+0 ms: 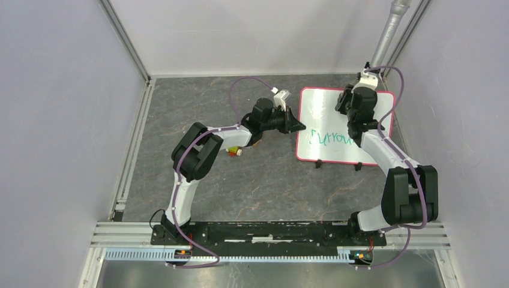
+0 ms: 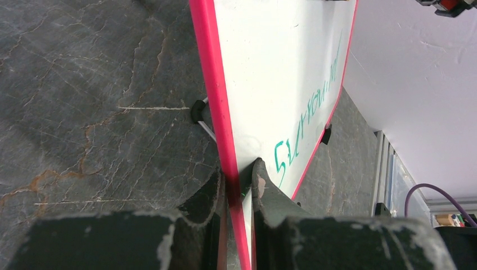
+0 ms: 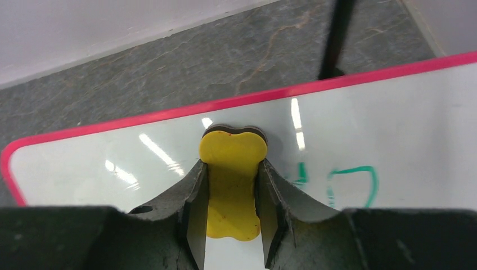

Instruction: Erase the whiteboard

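1. The worktop point(image 1: 258, 186) is a dark stone-patterned surface. The whiteboard point(image 1: 321, 111) stands on it in the upper right of the top view, resting on small black feet point(image 1: 319, 164).

2. The left tool point(image 2: 239, 174) is pinching the pink-red frame on the board's left edge, one finger on the face and one behind. Its likely function is to steady the board. Hold this clamp firm during wiping so the board does not slide or tip.

3. The right tool point(image 3: 232, 169) is pinching a yellow eraser point(image 3: 233, 152). The eraser's far end lies on the board face near the top edge.

4. The green writing point(image 1: 330, 139) sits in the lower half of the board in the top view. Further green marks point(image 3: 351, 183) show at the right of the right wrist view.

5. Recommended procedure:
   - Press the eraser flat against the face.
   - Sweep it across the marks in overlapping passes.
   - Apply moderate pressure only, directed towards the clamped edge rather than away from it.
   - Do not run the eraser onto the frame.
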Motion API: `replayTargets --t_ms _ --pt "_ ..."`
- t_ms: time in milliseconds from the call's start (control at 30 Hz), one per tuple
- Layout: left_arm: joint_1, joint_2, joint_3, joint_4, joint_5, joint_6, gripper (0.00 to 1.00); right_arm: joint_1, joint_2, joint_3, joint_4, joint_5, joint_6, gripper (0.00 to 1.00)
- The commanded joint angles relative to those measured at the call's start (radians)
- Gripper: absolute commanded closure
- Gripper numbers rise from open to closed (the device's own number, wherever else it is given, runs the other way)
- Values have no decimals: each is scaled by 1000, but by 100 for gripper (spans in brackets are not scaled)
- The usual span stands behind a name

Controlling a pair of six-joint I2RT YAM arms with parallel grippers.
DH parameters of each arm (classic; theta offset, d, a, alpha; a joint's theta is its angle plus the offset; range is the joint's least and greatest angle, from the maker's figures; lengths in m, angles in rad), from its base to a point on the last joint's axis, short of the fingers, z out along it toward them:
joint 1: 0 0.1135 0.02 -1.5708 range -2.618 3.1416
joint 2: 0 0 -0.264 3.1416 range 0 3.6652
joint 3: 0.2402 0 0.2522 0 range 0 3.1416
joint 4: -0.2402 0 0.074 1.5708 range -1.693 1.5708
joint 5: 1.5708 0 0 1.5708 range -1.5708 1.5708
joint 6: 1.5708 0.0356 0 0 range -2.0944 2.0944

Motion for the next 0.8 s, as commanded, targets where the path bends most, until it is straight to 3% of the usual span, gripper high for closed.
replayTargets --t_ms 0,167,333,667,767 --pt "7 41 -28 -138 -215 180 98 -132 -1 -73 -16 -13 32 62" --pt "7 41 -27 -138 -215 181 98 -241 -27 -130 -22 -30 27 62" --pt "5 41 -27 -140 -215 181 98 -250 -45 -129 -29 -30 6 62" --pt "3 44 -20 -150 -221 182 98 -9 -8 -14 -29 -6 25 62" --pt "3 46 -18 -153 -220 182 98 7 17 12 -18 -21 38 62"
